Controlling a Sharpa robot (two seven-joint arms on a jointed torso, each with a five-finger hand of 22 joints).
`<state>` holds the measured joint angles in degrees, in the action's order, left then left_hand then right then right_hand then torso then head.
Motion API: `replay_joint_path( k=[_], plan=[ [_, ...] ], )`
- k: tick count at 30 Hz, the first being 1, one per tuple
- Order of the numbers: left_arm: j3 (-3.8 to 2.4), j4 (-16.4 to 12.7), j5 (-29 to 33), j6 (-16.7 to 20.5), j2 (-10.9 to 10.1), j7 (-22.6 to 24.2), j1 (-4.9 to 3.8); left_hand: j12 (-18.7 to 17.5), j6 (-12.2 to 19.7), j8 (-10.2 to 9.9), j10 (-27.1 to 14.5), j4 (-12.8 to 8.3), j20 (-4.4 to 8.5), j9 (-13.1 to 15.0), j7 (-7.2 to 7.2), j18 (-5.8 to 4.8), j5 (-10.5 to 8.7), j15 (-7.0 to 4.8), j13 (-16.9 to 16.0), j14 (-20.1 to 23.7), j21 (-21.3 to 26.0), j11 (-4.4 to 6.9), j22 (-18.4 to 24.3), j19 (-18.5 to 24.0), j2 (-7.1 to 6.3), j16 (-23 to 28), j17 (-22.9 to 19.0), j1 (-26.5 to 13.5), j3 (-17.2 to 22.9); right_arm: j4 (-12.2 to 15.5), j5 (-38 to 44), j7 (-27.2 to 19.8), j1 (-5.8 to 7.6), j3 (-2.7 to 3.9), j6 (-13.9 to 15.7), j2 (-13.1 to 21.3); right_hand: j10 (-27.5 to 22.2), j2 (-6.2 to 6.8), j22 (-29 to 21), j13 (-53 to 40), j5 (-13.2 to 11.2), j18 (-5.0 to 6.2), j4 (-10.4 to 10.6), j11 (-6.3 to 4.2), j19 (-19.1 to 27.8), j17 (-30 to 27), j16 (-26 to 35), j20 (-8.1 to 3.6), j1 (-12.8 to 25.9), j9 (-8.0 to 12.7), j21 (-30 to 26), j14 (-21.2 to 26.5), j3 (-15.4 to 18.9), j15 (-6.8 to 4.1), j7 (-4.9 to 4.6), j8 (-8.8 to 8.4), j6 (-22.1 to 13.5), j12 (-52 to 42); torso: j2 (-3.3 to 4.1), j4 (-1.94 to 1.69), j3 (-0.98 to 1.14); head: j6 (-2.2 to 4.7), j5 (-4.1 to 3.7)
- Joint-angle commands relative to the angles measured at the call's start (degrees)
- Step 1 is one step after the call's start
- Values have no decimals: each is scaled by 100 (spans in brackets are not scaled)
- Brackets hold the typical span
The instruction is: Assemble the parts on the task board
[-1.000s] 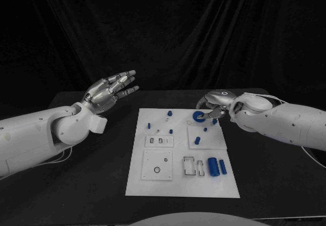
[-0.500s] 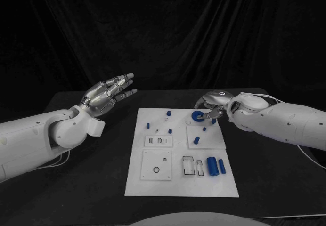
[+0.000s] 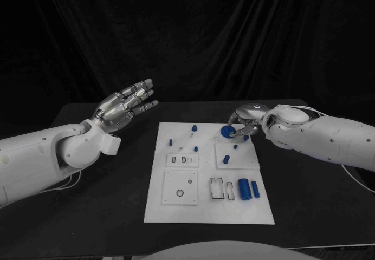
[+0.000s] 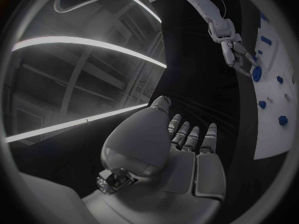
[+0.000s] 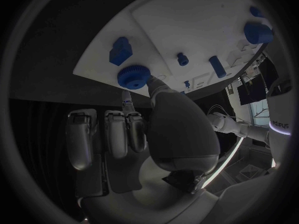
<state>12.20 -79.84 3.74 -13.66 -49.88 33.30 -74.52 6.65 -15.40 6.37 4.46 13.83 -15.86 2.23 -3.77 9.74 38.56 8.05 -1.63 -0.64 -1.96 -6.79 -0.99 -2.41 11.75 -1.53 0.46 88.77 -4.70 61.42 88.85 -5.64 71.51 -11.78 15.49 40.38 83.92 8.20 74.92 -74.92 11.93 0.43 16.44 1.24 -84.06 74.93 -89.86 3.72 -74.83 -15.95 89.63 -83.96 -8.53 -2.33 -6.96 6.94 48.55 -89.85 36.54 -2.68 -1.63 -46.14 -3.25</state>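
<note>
The white task board (image 3: 180, 214) lies in the middle of the table. My right hand (image 3: 249, 120) is at the board's far right corner and pinches a round blue gear (image 3: 227, 130) between thumb and a finger; the right wrist view shows the gear (image 5: 133, 75) at the thumb's tip, just over the board's edge (image 5: 99, 69). Whether the gear touches the board I cannot tell. My left hand (image 3: 125, 105) is raised above the table left of the board, fingers spread, holding nothing. The left wrist view shows its bare palm (image 4: 187, 152) and the gear (image 4: 256, 73) far off.
Small blue pegs (image 3: 193, 128) stand on the board's far half, and another peg (image 3: 226, 159) stands near the middle. Two blue cylinders (image 3: 244, 189) lie side by side at the near right. A blue block (image 5: 120, 50) sits next to the gear.
My right hand has moved slightly down, and the blue gear has barely moved. The left hand has barely moved.
</note>
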Motion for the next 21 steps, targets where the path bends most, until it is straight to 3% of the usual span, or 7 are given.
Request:
replay_joint_path(
  k=[1, 4, 9, 16, 21],
  plan=[
    [-7, -3, 15, -31, 7, 105, 10, -18, 126, -61, -41, 6, -21, -13, 129, 56, 10, 51, 11, 2, 26, -15, 7, 26, -42, -8, 5, -61, 36, -22, 40, 179, -22, 2, -133, -9, 608, -24, 1508, -1508, -17, -43, 13, 50, -594, 1507, -14, 49, 67, 9, 37, -604, 6, 38, -1, 22, 55, -15, 0, 4, 2, -35, 2],
    [-7, 3, 15, -32, 12, 108, 11, -27, 205, -101, -60, 3, -20, -23, 203, 55, 7, 53, 14, 12, 35, -9, 11, 38, -49, 10, -1, -79, 44, -41, 40, 197, -32, 2, -178, -22, 608, -28, 1508, -1508, -16, -43, 14, 51, -594, 1507, -14, 50, 71, 10, 37, -604, 5, 39, -2, 22, 58, -15, 1, 1, 2, -45, -11],
    [-7, 1, 15, -35, 13, 110, 13, -30, 193, -96, -62, 2, -20, -21, 203, 54, 8, 52, 15, 12, 34, -10, 11, 36, -49, 11, -1, -80, 44, -62, 40, 209, -46, 2, -210, -38, 608, -65, 1508, -1508, 91, -43, -9, 63, -594, 1507, -14, 69, 75, 34, 37, -604, -12, 54, -9, 19, 87, -15, 0, -1, 3, -66, -11],
    [-7, 3, 15, -48, 11, 97, 17, -12, 69, -51, -68, -19, -20, 0, -38, 57, 13, 17, 12, 13, 34, 67, 10, 36, -53, 7, 0, -98, 77, -124, 40, 171, -67, 2, -245, -82, 608, -145, 1508, -1508, 822, -43, -82, 67, -594, 1507, -14, 90, 16, 125, 37, -604, -91, 63, -8, -6, 175, -15, 1, 2, 4, -87, -3],
    [-7, 5, 15, -57, 10, 98, 24, -5, 42, -40, -66, -25, -20, 3, -86, 57, 15, 7, 11, 13, 33, 76, 9, 35, -54, 7, 0, -100, 85, -155, 40, 149, -83, 2, -258, -113, 608, -146, 1508, -1508, 880, -43, -87, 63, -594, 1507, -14, 89, 18, 134, 37, -604, -96, 60, -5, -8, 184, -15, -2, 2, 2, -120, -3]
  ],
)
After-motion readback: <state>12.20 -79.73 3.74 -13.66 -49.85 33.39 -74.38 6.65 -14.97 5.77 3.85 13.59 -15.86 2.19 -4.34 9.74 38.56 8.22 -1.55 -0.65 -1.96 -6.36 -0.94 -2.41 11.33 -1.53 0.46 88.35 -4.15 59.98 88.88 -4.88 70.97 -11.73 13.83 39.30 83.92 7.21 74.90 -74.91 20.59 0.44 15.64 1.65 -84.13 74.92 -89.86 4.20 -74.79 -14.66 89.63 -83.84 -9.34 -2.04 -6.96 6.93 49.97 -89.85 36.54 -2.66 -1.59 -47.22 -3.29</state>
